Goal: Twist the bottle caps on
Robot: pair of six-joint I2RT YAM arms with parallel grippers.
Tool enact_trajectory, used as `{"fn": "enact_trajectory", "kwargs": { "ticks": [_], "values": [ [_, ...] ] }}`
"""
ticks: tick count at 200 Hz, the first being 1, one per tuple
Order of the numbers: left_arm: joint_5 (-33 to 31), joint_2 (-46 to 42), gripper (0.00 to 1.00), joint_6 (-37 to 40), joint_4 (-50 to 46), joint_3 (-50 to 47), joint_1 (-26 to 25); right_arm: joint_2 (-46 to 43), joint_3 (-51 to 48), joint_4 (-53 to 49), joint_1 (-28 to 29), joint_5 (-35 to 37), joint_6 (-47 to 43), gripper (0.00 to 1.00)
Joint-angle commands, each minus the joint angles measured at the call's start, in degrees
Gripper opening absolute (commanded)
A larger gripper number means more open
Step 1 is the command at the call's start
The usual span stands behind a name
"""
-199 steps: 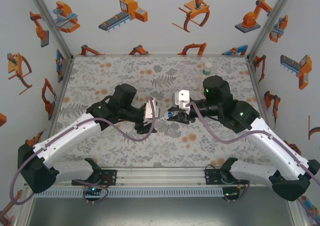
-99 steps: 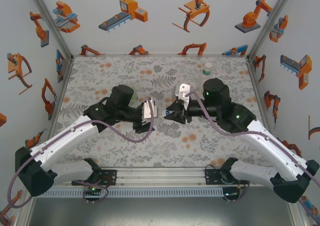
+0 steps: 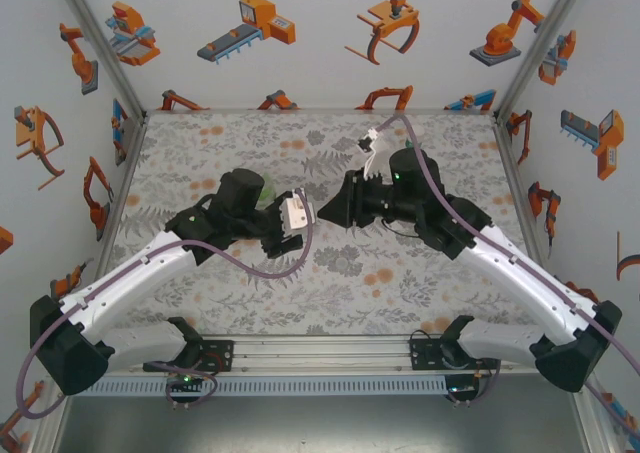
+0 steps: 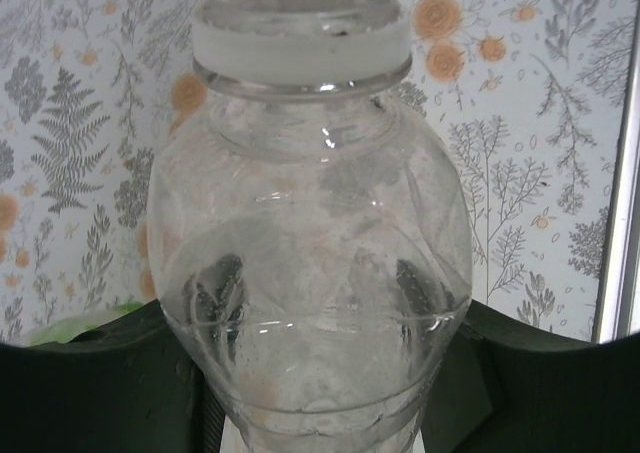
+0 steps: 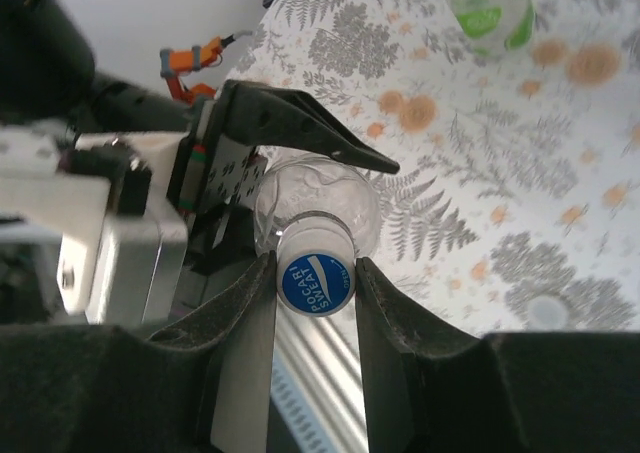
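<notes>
A clear bottle [image 4: 310, 273] lies held sideways above the table, with my left gripper [image 4: 315, 383] shut around its lower body. On its neck sits a blue-topped bottle cap [image 5: 316, 281] with white sides [image 4: 300, 38]. My right gripper [image 5: 316, 283] is shut on this cap, one finger on each side. The clear bottle [image 5: 318, 198] shows behind the cap in the right wrist view. In the top view the two grippers, left [image 3: 300, 218] and right [image 3: 328, 213], meet tip to tip at mid-table. A squat green bottle [image 5: 490, 8] stands on the mat.
A small pale cap [image 5: 546, 313] lies on the flowered mat [image 3: 400, 283]. A bit of the green bottle [image 3: 262, 186] peeks out behind my left wrist. Walls with robot stickers close in the table's left, back and right sides.
My right wrist has rolled while clamped on the cap, its white camera mount swinging from mid-table to the far side. Both grippers have shifted slightly left and back, still joined at the bottle.
</notes>
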Motion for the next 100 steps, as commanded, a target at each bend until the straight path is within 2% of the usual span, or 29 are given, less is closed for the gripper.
{"fn": "enact_trajectory", "kwargs": {
  "ticks": [1,31,63,100],
  "values": [
    [-1.4,-1.0,0.0,-1.9,7.8,0.2,-0.6,3.4,-0.6,-3.7,0.9,-2.4,18.4,0.0],
    [-5.3,-0.4,0.0,-3.3,8.9,0.2,-0.7,5.6,0.6,-7.4,0.8,-1.5,21.5,0.0],
    [-4.2,-0.4,0.0,-3.7,9.0,0.2,-0.8,5.4,-0.6,-4.8,0.7,-1.0,23.1,0.0],
    [-3.2,-0.5,0.0,-3.0,8.7,0.1,-0.8,4.5,1.2,-4.7,0.3,-0.6,20.8,0.39]
  ]
}}
